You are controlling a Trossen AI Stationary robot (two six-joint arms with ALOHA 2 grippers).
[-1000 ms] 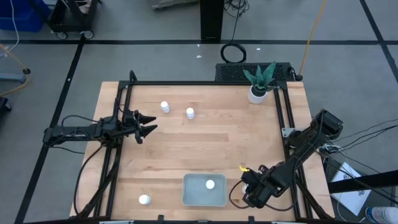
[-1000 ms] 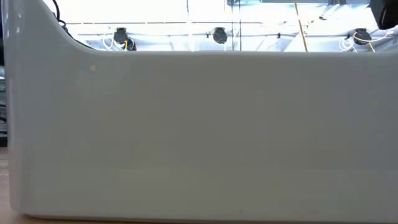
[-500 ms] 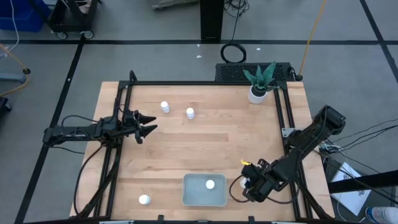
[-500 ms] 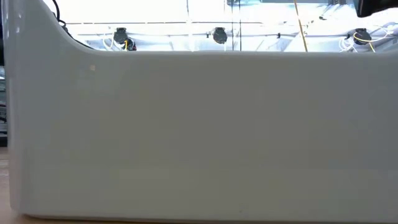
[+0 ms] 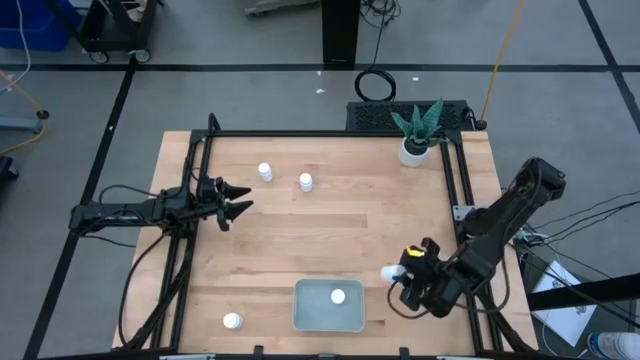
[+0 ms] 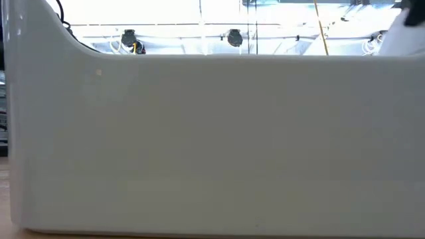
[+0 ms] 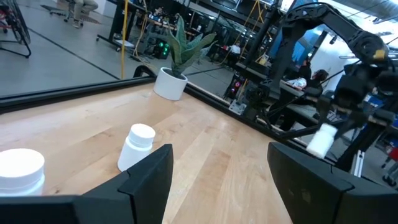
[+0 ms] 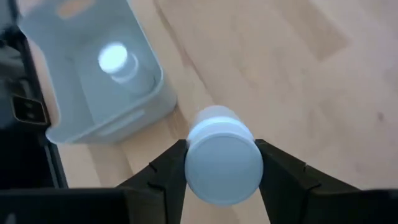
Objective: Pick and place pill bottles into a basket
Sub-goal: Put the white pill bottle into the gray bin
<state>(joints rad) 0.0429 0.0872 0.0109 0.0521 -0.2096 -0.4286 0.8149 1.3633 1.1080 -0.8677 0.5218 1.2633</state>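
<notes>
My right gripper (image 5: 402, 276) is shut on a white pill bottle (image 8: 222, 160) above the table, just right of the pale grey-blue basket (image 5: 312, 318). This bottle also shows in the high view (image 5: 389, 272). One bottle (image 5: 338, 296) stands in the basket. Two bottles (image 5: 265, 172) (image 5: 306, 182) stand on the far left part of the table. Another bottle (image 5: 232, 321) stands at the near left. My left gripper (image 5: 238, 201) is open and empty, a little to the near side of the two far bottles, which show in its wrist view (image 7: 137, 145) (image 7: 20, 172). My right gripper pinches the bottle between its two fingers (image 8: 163, 173), on opposite sides at its cap end (image 8: 194, 163). The cap faces the wrist camera and the body points away toward the table. The bottle is lifted clear of the table, tilted.
A white pot with a green plant (image 5: 414, 148) stands at the far right corner. Dark frame rails (image 5: 457, 190) run along the table's left, far and right sides. In the low view the basket's near wall (image 6: 212, 139) hides almost everything.
My right gripper has risen from the table by the basket's right side and drawn a little toward the far edge, taking the bottle with it. The bottle, partly hidden under the gripper before, is now lifted clear.
</notes>
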